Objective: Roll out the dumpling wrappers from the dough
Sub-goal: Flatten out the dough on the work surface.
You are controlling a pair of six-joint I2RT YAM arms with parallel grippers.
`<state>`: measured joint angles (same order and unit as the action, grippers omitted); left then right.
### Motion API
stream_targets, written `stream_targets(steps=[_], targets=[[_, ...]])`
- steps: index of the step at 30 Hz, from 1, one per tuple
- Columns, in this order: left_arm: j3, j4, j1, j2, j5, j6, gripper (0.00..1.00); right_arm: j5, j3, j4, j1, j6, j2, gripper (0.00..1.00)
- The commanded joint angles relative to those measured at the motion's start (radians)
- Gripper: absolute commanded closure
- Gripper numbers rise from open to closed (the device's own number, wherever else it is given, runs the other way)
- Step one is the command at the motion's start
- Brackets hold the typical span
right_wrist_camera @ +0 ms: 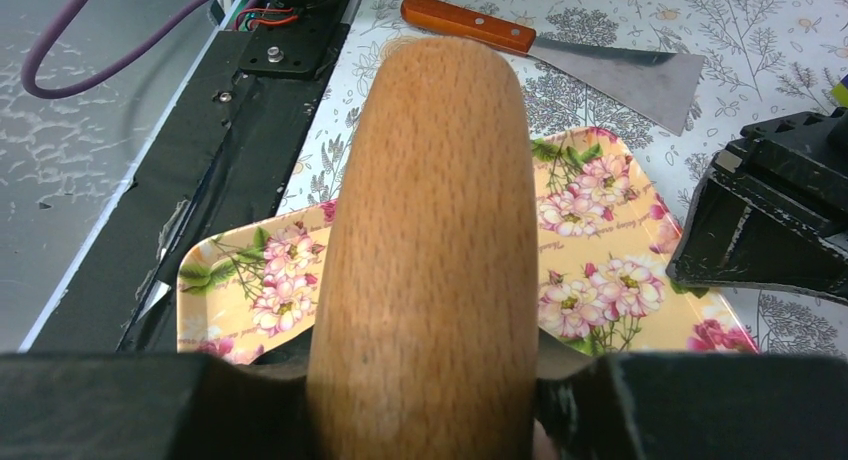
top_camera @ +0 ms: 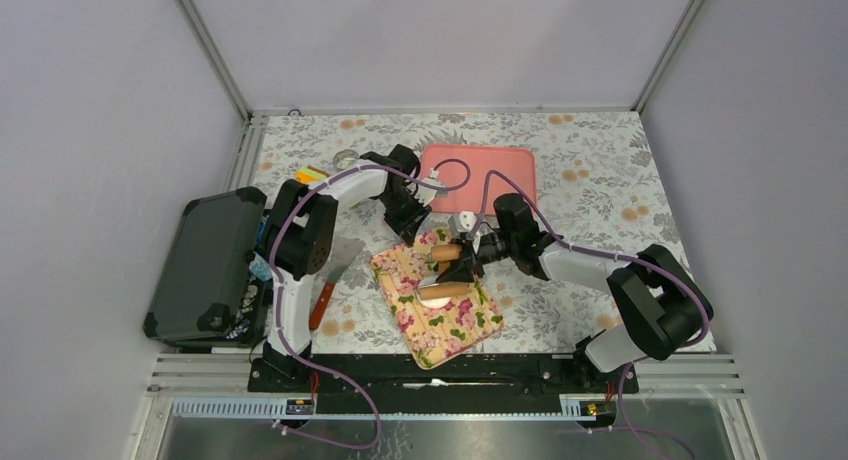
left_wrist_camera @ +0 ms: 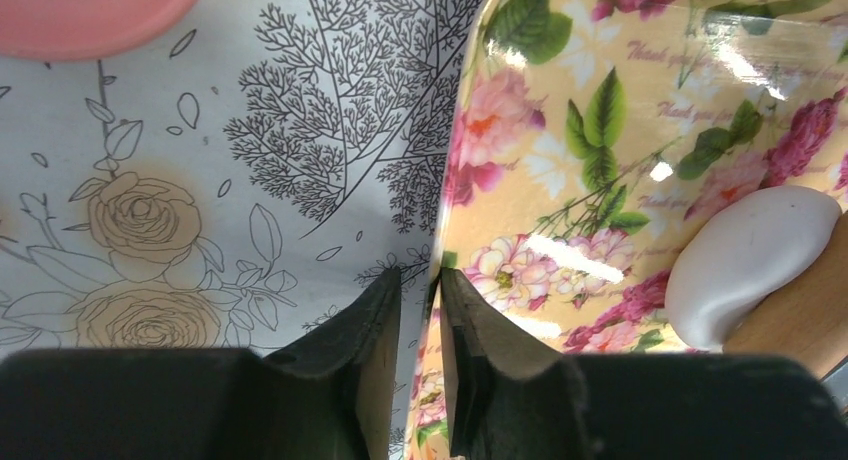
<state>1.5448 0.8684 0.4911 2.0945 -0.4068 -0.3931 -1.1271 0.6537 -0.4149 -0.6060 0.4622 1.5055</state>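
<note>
A white lump of dough (left_wrist_camera: 750,260) (top_camera: 432,281) lies on the flowered tray (top_camera: 440,330) (left_wrist_camera: 620,70), under the wooden rolling pin (right_wrist_camera: 430,230) (top_camera: 447,289) (left_wrist_camera: 805,315). My right gripper (right_wrist_camera: 425,380) (top_camera: 463,268) is shut on the pin's middle, and the pin is held above the tray (right_wrist_camera: 600,240). At the tray's far edge, my left gripper (left_wrist_camera: 420,280) (top_camera: 410,225) has one finger outside the rim and one inside, the jaws closed narrowly on that edge. No dumpling wrappers are in view.
A pink mat (top_camera: 480,170) (left_wrist_camera: 90,15) lies behind the tray. A metal scraper with a wooden handle (top_camera: 335,265) (right_wrist_camera: 600,65) sits left of the tray. A black case (top_camera: 200,265) stands at the table's left edge, and a small metal ring (top_camera: 345,158) at the back left.
</note>
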Motion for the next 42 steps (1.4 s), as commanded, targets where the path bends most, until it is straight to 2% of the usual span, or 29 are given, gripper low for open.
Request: stream_targets(steps=[1,15,35,42], targets=[[-0.009,-0.008,0.003,0.02,-0.022,-0.001,0.78,0.053,-0.073,0.111,-0.01,-0.007,0.066,1.0],[0.01,0.005,-0.024,0.032,-0.066,0.006,1.0,0.018,-0.105,0.125,-0.011,0.0,0.125,1.0],[0.051,0.042,-0.045,0.07,-0.099,0.005,1.0,0.001,-0.107,0.192,-0.01,0.064,0.128,1.0],[0.067,0.054,-0.045,0.085,-0.109,0.01,1.0,-0.045,-0.039,0.238,-0.01,0.034,-0.004,1.0]])
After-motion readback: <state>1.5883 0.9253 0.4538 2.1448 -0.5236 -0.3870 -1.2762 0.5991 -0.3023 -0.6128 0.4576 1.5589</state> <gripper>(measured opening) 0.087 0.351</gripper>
